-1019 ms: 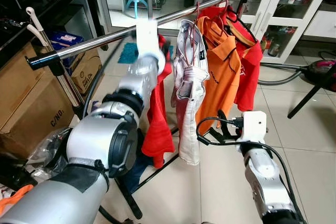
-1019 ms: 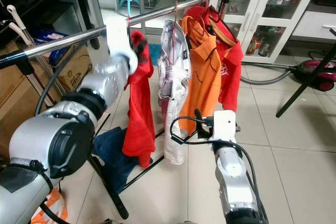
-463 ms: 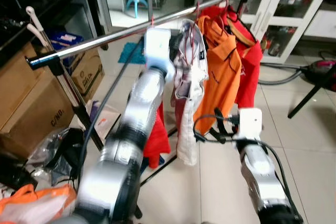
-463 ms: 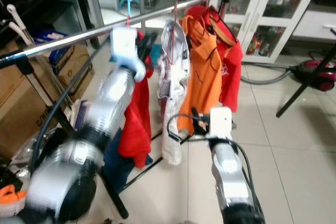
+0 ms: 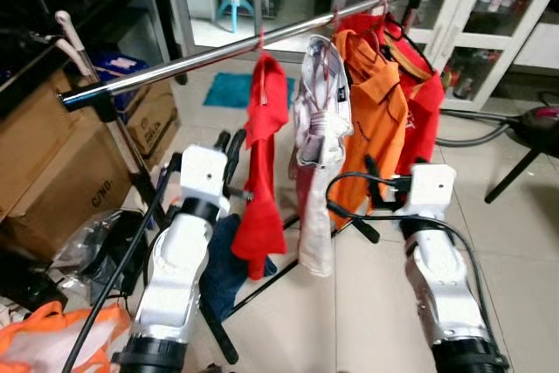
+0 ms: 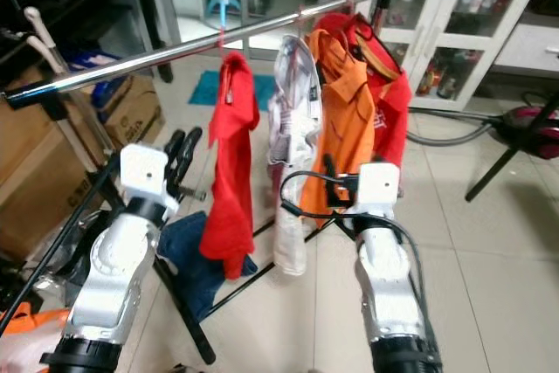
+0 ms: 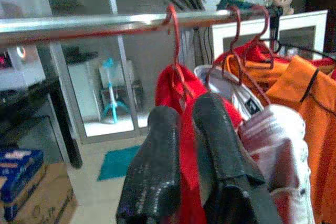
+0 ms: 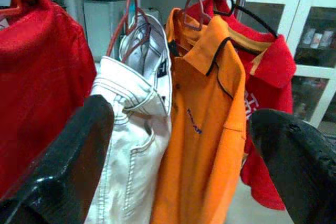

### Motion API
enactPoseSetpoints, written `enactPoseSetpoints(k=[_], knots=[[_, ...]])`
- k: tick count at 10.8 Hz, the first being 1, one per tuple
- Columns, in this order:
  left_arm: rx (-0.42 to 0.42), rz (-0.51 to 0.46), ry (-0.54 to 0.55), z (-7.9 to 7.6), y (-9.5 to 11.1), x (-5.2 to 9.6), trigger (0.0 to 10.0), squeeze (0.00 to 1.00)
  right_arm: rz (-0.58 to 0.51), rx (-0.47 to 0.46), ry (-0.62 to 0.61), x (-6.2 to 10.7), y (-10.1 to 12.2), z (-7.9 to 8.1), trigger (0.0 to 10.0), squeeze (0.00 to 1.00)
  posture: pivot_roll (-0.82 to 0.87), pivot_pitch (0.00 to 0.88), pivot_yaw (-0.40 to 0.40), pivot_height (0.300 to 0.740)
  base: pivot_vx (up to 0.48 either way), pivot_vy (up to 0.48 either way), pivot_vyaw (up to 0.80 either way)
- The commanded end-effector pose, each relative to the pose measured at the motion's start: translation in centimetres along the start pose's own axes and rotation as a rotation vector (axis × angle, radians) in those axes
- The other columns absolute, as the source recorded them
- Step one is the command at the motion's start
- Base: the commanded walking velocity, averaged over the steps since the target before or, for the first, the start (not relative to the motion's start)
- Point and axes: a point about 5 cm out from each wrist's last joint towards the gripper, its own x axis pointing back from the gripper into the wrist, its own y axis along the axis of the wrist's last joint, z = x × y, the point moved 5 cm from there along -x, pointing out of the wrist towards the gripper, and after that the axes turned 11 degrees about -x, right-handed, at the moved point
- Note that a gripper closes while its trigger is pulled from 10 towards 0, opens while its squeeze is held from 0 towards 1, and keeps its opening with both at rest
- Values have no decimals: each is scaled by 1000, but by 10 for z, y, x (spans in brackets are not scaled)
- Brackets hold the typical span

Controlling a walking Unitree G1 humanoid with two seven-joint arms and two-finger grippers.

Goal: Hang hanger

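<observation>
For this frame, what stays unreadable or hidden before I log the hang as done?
- Red shirt's hanger: its shoulders are covered by the red shirt; the hook is over the rail.
- Rack's base: head views, hidden behind the left arm and hanging clothes.
- Blue cloth on the floor: partly behind the red shirt; type unclear.
- Cabinet bottles: too small to read.

Both eye views look forward and down from above the clothes rail [image 5: 262, 41], covering the whole rail and the floor beneath it. Each wrist view looks across at the hanging clothes from close by. All views share the red shirt [image 6: 229, 163] on the rail.
</observation>
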Motion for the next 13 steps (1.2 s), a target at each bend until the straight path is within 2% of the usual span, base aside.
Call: enactPoseSetpoints(k=[1,3,4,6,7,10,12,13], knots=[[-19,-5,-5,-3,5,-5,10000,1000,-5,-12,4,-3,1,0,10000,0,-54,0,2,740,0,0,0],[-48,26,-49,-13,1,-13,10000,1000,7,-7,46,-10,2,10,10000,0,-50,0,-5,740,0,0,628],[-76,27,-49,-14,2,-18,10000,0,10,-11,55,-12,1,12,10000,0,-56,0,-6,740,0,0,575],[-72,38,-45,-15,2,-27,10000,0,5,-13,54,-15,1,11,10000,0,-65,0,-2,740,0,-454,537],[-67,12,-48,-21,10,-31,10000,0,-2,-16,42,-15,2,7,10000,0,-77,0,8,740,0,-435,519],[-45,10,-25,-19,11,-33,10000,0,-10,-23,44,-14,4,7,10000,0,-84,0,16,740,0,-429,502],[59,171,56,-3,-26,-26,10000,0,-13,-31,58,-14,3,9,10000,0,-83,0,14,740,144,0,472],[-5,241,62,9,-48,-15,10000,0,-8,-33,64,-14,3,9,10000,0,-76,0,8,740,0,0,475]])
